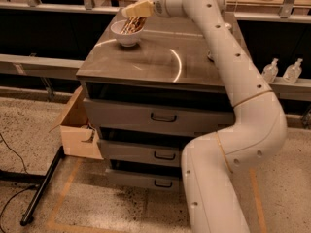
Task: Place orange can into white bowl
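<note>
The white bowl [121, 34] stands at the far left corner of the grey cabinet top [160, 62]. The orange can [132, 24] is tilted, with its lower end inside the bowl and its upper end at my gripper. My gripper [137, 9] is just above the bowl's right rim, reaching in from the right, and its cream fingers are open at the top of the can. My white arm crosses the right side of the cabinet top.
The cabinet has several drawers [160, 116] facing me. An open cardboard box [77, 125] sits on the floor at its left. A black stand leg [43, 186] lies on the floor. Two clear bottles [282, 71] stand on a shelf at the right.
</note>
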Controlling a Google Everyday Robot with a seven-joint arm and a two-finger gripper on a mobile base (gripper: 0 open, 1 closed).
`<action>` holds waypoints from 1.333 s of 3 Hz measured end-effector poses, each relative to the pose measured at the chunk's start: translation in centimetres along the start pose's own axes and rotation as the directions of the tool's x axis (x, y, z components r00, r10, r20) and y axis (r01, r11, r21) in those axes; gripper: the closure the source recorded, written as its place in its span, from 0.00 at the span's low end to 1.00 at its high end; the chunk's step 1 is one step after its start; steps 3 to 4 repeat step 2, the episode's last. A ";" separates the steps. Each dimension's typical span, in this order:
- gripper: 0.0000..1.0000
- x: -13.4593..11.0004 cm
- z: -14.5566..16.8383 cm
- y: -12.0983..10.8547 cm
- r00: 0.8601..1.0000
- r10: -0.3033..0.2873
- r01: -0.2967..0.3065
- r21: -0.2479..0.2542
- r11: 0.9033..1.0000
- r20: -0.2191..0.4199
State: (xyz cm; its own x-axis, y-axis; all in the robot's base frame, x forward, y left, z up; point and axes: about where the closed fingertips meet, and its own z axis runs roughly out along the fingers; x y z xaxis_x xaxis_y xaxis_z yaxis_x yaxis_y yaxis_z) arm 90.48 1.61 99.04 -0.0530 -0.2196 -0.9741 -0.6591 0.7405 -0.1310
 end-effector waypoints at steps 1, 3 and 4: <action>0.00 -2.1 -5.5 -2.0 0.999 -0.037 0.038 0.071 0.997 -0.015; 0.00 -3.4 -11.1 -4.4 0.996 -0.078 0.086 0.181 0.980 -0.050; 0.00 -3.4 -11.1 -4.4 0.996 -0.078 0.086 0.181 0.980 -0.050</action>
